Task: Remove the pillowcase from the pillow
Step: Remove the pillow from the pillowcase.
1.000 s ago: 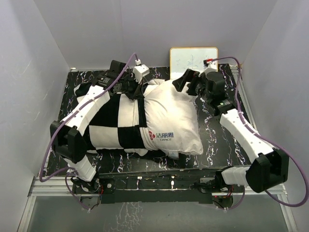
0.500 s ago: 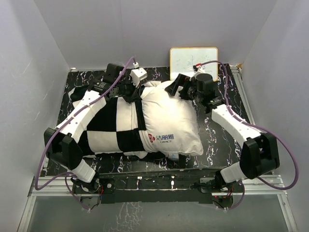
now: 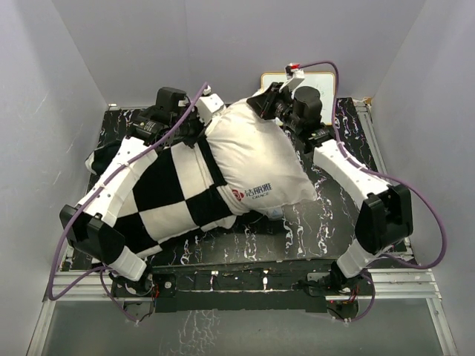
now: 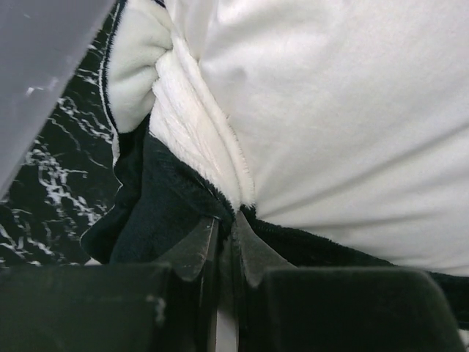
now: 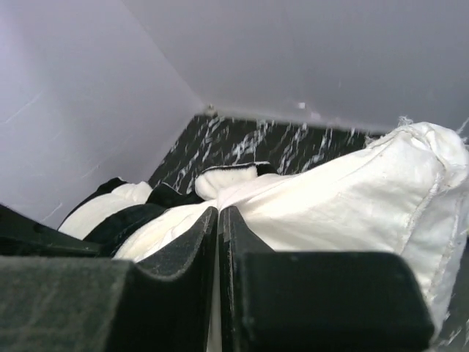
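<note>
The white pillow [image 3: 252, 159] with a red logo lies tilted across the black marbled table, its right half bare. The black-and-cream checkered pillowcase [image 3: 159, 193] covers its left half and bunches at the opening. My left gripper [image 3: 194, 132] is shut on the plush case edge [image 4: 183, 147] at the pillow's far side; in the left wrist view its fingertips [image 4: 226, 220] pinch black and cream fabric against the white pillow [image 4: 352, 125]. My right gripper [image 3: 261, 105] is shut on the pillow's far top edge, with white pillow cloth [image 5: 344, 198] pinched between the fingers [image 5: 218, 213].
A small whiteboard [image 3: 330, 80] leans on the back wall behind the right arm. Grey walls close in the table on the left, the back and the right. The metal rail [image 3: 245, 274] with the arm bases runs along the near edge.
My right gripper went from open to shut on the pillow's far edge and moved back and left. The pillow swung counter-clockwise, and the checkered case slid toward the near left.
</note>
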Robot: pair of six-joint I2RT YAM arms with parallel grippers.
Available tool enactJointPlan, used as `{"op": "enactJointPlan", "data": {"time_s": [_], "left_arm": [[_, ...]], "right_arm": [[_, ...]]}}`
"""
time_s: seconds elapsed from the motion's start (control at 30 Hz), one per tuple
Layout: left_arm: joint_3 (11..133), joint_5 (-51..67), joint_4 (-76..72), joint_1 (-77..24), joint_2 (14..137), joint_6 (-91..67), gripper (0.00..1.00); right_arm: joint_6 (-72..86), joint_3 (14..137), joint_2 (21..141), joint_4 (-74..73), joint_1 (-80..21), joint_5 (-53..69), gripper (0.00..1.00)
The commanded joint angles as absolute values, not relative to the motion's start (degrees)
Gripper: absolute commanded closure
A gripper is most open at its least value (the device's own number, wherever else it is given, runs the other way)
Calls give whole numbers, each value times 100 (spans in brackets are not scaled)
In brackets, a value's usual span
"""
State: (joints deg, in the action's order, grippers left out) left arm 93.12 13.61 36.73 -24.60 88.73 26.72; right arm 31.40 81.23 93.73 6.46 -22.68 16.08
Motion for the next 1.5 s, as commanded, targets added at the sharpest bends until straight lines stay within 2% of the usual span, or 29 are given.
{"op": "enactJointPlan", "data": {"time_s": [0.0, 0.13, 0.33, 0.37, 0.4, 0.43, 0.53, 0.57, 0.7, 0.83, 0.97, 1.07, 1.23, 1.33, 1.47], "left_arm": [[10144, 907, 1724, -2564, 8299, 3346, 100], [9921, 1358, 1953, -2596, 8093, 3180, 100], [8108, 2062, 2448, -2680, 7138, 2865, 100], [7904, 2165, 2615, -2707, 7024, 2777, 100], [7697, 2250, 2701, -2733, 6911, 2736, 100], [7507, 2299, 2748, -2767, 6813, 2726, 100], [6901, 2268, 2784, -2890, 6516, 2883, 100], [6745, 2259, 2834, -2923, 6447, 2954, 100], [6352, 2228, 2990, -3009, 6270, 3006, 100], [6128, 2242, 3075, -3055, 6140, 3006, 100], [6107, 2253, 3156, -3076, 6133, 3015, 100], [6132, 2292, 3179, -3089, 6164, 3019, 100], [6202, 2333, 3282, -3152, 6190, 2988, 100], [6237, 2347, 3356, -3164, 6181, 3005, 100], [6341, 2321, 3479, -3172, 6188, 3036, 100]], "right_arm": [[2139, 7730, 8372, 3462, -2443, 1492, 92], [1735, 6720, 7885, 4123, -2440, 1586, 92], [1562, 4555, 7015, 4423, -2523, 1713, 90], [1621, 4245, 6881, 4338, -2528, 1601, 78], [1729, 4042, 6743, 4070, -2531, 1339, 54], [1973, 3956, 6623, 3574, -2530, 979, 37], [2516, 4207, 6387, 1738, -2527, 26, 5], [2629, 4353, 6311, 1284, -2528, -202, 2], [3027, 4782, 5909, 48, -2531, -785, 2], [3077, 4679, 5358, -134, -2529, -1184, 2], [3180, 4611, 5331, -438, -2528, -1258, 2], [3485, 4359, 5492, -14, -2526, -480, 2], [4034, 4060, 6154, 2147, -2524, 1310, 2], [4435, 4391, 6783, 3034, -2556, 2376, 1], [4705, 4697, 7272, 4075, -2729, 3057, 2]]}}
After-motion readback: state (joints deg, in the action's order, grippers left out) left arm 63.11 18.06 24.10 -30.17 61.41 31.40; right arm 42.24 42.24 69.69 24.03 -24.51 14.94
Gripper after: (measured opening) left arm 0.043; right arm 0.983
